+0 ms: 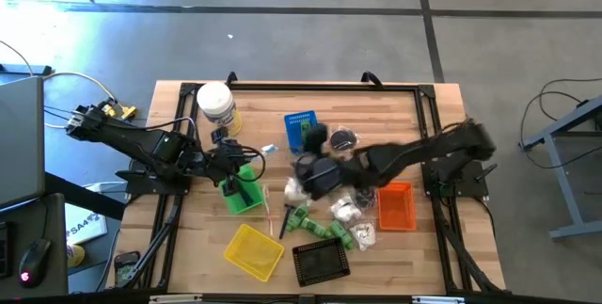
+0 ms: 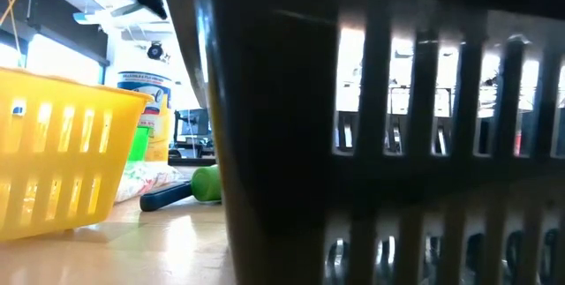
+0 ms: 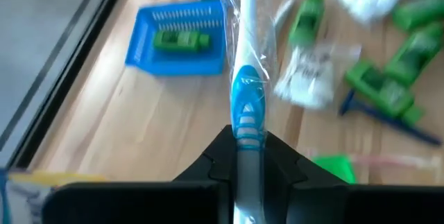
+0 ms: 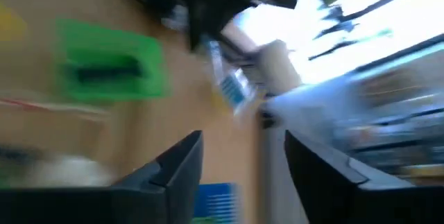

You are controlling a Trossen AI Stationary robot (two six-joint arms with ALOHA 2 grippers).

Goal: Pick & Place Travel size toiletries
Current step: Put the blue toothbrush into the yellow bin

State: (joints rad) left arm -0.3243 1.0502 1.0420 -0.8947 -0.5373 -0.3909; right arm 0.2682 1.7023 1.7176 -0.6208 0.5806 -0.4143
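Left tool (image 3: 248, 156) clamps wrapped blue toothbrush (image 3: 246, 99); right tool (image 4: 243, 158) fingers apart, empty.

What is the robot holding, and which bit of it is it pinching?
The left gripper pinches a wrapped blue-and-white toothbrush near one end of its handle. The right gripper is open and holds nothing.
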